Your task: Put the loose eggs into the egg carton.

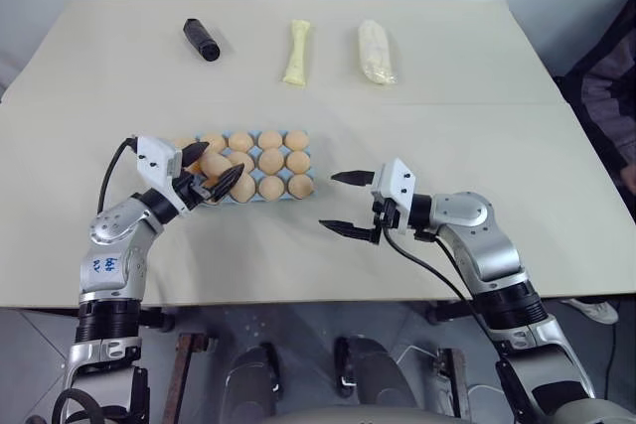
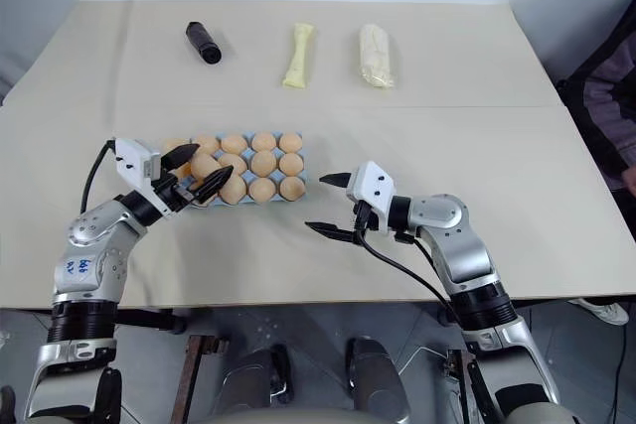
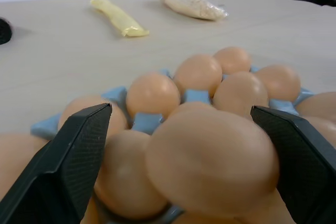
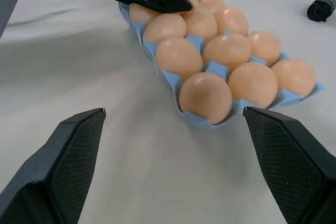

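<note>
The egg carton (image 1: 248, 171) lies near the middle of the surface (image 1: 477, 136), a little toward its left edge and closer to the near edge than the far one, within reach of both arms. Its cups look full of eggs (image 4: 205, 97); I see none lying loose on the surface.

The left gripper (image 1: 204, 174) hovers at the carton's left end with its jaws spread wide. In the left wrist view 1 egg (image 3: 212, 163) sits between the fingers (image 3: 79, 150), but whether it is touched or seated in its cup I cannot tell. The spread jaws suggest a coming grip rather than a release.

The right gripper (image 1: 346, 203) is open and empty, just off the carton's right end, probably parked clear of the left arm.

Along the far edge lie a black cylinder (image 1: 201, 40), a yellow packet (image 1: 296, 54) and a pale packet (image 1: 377, 52), apart from the work.
</note>
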Controlling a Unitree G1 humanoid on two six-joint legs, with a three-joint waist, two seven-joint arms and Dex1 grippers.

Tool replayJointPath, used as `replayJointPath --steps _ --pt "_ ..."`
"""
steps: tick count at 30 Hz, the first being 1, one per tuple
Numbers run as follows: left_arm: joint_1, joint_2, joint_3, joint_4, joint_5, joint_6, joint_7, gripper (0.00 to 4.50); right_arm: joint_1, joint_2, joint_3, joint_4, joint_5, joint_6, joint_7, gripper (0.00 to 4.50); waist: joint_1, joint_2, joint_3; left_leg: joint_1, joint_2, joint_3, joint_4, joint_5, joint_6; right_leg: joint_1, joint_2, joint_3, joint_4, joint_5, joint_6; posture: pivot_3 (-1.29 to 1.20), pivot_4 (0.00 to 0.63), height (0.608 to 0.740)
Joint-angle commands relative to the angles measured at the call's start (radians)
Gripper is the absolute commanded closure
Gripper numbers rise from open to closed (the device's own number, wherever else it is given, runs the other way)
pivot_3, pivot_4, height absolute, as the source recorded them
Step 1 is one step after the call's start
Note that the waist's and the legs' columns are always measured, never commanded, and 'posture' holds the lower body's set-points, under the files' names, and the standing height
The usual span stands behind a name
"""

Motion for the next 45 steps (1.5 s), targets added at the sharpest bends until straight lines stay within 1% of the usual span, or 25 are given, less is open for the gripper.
replayJointPath --steps 1,3,7,8,12,13,16,21,24,29,34,37,39,40,42,43,45 --pt "-0.003 0.001 -0.008 0.008 0.013 -0.024 -0.018 0.18 0.009 -0.005 -0.019 -0.059 0.030 0.012 -0.012 0.03 0.002 0.000 0.000 0.000 0.000 0.000 0.000 0.000 0.000 0.000 0.000 0.000 0.000 0.000 0.000 0.00 0.150 0.740" --pt "0.004 0.005 -0.001 0.011 0.014 -0.027 -0.020 0.56 0.012 -0.006 -0.019 -0.065 0.032 0.018 -0.015 0.00 0.004 0.000 0.000 0.000 0.000 0.000 0.000 0.000 0.000 0.000 0.000 0.000 0.000 0.000 0.000 0.00 0.150 0.740" --pt "0.028 0.019 0.029 -0.010 0.001 -0.037 -0.024 1.77 0.015 -0.006 -0.017 -0.067 0.035 0.020 -0.018 0.00 0.004 0.000 0.000 0.000 0.000 0.000 0.000 0.000 0.001 0.001 0.000 0.000 0.000 0.000 0.000 0.00 0.150 0.740" --pt "0.032 0.018 0.038 -0.015 -0.008 -0.045 -0.029 1.97 0.014 -0.005 -0.017 -0.065 0.036 0.020 -0.019 0.00 0.004 0.000 0.000 0.000 0.001 0.000 0.000 0.000 0.001 0.001 0.000 0.000 0.000 0.000 0.000 0.00 0.150 0.740" --pt "0.055 0.026 0.087 -0.052 -0.051 -0.068 -0.058 1.97 0.010 -0.001 -0.015 -0.055 0.035 0.017 -0.020 0.00 0.001 0.000 0.000 0.001 0.001 0.000 0.000 0.000 0.001 0.001 0.000 0.000 0.000 0.000 0.000 0.00 0.150 0.740" --pt "0.072 0.039 0.119 -0.078 -0.080 -0.069 -0.073 1.97 0.008 0.000 -0.014 -0.050 0.036 0.016 -0.019 0.00 0.000 0.000 0.000 0.001 0.001 0.000 0.000 0.000 0.001 0.000 0.000 0.000 0.000 0.000 0.000 0.00 0.150 0.740" --pt "0.176 0.098 0.235 -0.140 -0.141 -0.067 -0.110 1.97 0.008 0.002 -0.009 -0.040 0.038 0.012 -0.012 0.00 -0.008 0.000 0.000 0.001 0.002 0.000 0.000 0.000 0.000 0.000 0.002 0.001 0.000 0.000 0.000 0.00 0.150 0.740" --pt "0.292 0.134 0.293 -0.157 -0.150 -0.051 -0.115 1.97 0.012 0.007 -0.005 -0.036 0.040 0.012 -0.011 0.00 -0.005 0.001 0.000 0.001 0.004 -0.001 -0.001 -0.001 0.000 0.000 0.001 0.002 0.000 0.000 -0.001 0.00 0.150 0.740" --pt "0.301 0.124 0.285 -0.155 -0.147 -0.051 -0.106 1.97 0.013 0.015 0.000 -0.030 0.038 0.009 -0.011 0.00 0.005 0.000 0.000 0.001 0.003 -0.001 -0.001 -0.003 -0.001 0.001 -0.002 0.001 -0.001 0.000 -0.001 0.00 0.150 0.740" --pt "0.272 0.097 0.241 -0.164 -0.133 -0.052 -0.092 1.97 0.018 0.019 0.010 -0.044 0.035 0.012 -0.006 0.00 0.003 0.000 0.000 0.001 0.000 -0.001 -0.001 -0.003 0.000 0.002 -0.005 0.002 -0.001 0.001 0.001 0.00 0.150 0.740" --pt "0.211 0.077 0.188 -0.093 -0.090 -0.085 -0.090 1.97 0.018 0.019 0.011 -0.044 0.034 0.002 -0.001 0.00 0.001 0.000 0.000 0.001 0.002 -0.001 -0.001 -0.002 0.002 0.001 -0.003 0.001 -0.001 0.000 0.000 0.00 0.150 0.740" --pt "0.185 0.072 0.178 -0.057 -0.063 -0.116 -0.073 1.97 0.022 0.020 0.013 -0.055 0.036 0.002 0.002 0.00 -0.001 0.000 0.000 0.001 0.002 -0.001 -0.001 -0.001 0.003 0.001 -0.002 0.001 -0.001 0.000 0.000 0.00 0.150 0.740" --pt "0.189 0.074 0.187 -0.059 -0.065 -0.124 -0.068 1.29 0.023 0.019 0.008 -0.063 0.042 0.005 0.004 0.00 -0.002 0.000 0.000 0.001 0.002 0.000 -0.001 -0.001 0.003 0.001 -0.001 0.001 -0.001 0.000 0.000 0.00 0.150 0.740" --pt "0.197 0.080 0.187 -0.067 -0.064 -0.124 -0.071 1.06 0.024 0.018 0.004 -0.065 0.044 0.005 0.003 0.00 -0.002 0.000 0.000 0.001 0.002 0.000 -0.001 -0.001 0.003 0.001 -0.001 0.001 -0.001 0.000 0.000 0.00 0.150 0.740" --pt "0.207 0.090 0.186 -0.075 -0.054 -0.134 -0.073 0.46 0.025 0.017 0.000 -0.066 0.046 0.005 0.001 0.00 -0.001 0.000 0.000 0.001 0.002 0.000 -0.001 -0.001 0.003 0.001 -0.002 0.001 -0.001 0.000 0.000 0.00 0.150 0.740" --pt "0.211 0.095 0.191 -0.071 -0.043 -0.145 -0.063 0.05 0.026 0.014 -0.004 -0.065 0.045 0.003 -0.001 0.00 -0.001 0.000 0.000 0.001 0.002 0.000 -0.001 -0.001 0.003 0.001 -0.002 0.001 -0.001 0.000 0.000 0.00 0.150 0.740" --pt "0.212 0.106 0.210 -0.056 -0.034 -0.163 -0.047 0.05 0.029 0.010 -0.009 -0.063 0.046 -0.002 -0.002 0.00 0.000 0.000 0.000 0.001 0.002 0.000 -0.001 -0.001 0.003 0.001 -0.002 0.001 -0.001 0.000 0.000 0.00 0.150 0.740"
